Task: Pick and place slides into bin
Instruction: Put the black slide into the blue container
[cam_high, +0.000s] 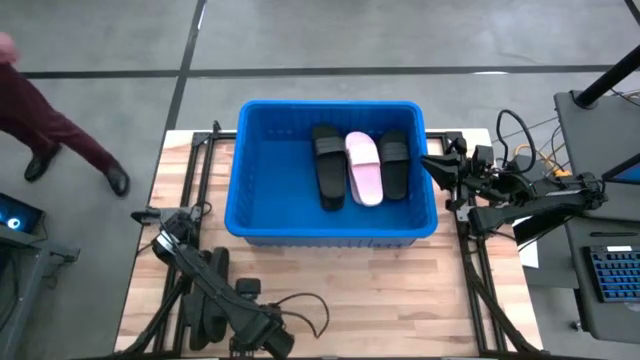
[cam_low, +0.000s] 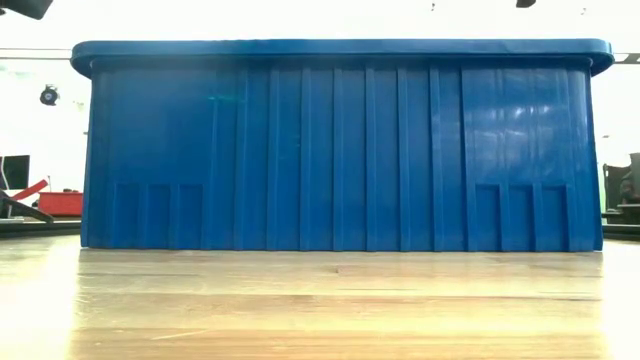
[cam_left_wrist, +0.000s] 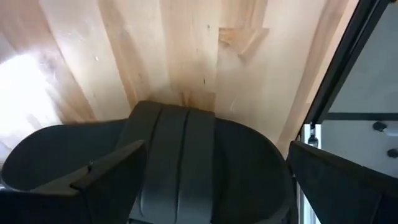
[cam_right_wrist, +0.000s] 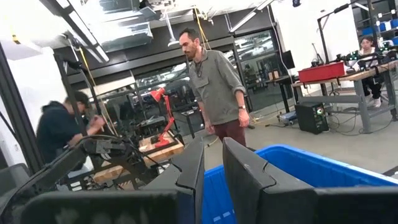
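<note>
Three slides (cam_high: 362, 166) lie in the bin (cam_high: 262, 203). Left gripper (cam_left_wrist: 205, 177), jaws wide, hovers over a black slide (cam_left_wrist: 180, 168) on the table beside the bin's near-left corner: pick step, needs lowering and closing. Right gripper (cam_right_wrist: 213, 163) waits at the bin's right rim, jaws narrow, empty.

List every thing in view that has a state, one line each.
Bin: upright on the table, open-topped, holding three slides.
Black slides in bin: two, flat.
Pink slide: flat between them.
Black slide on table: under left gripper.
Left gripper: open, straddling it.
Right gripper: nearly shut, empty.
</note>
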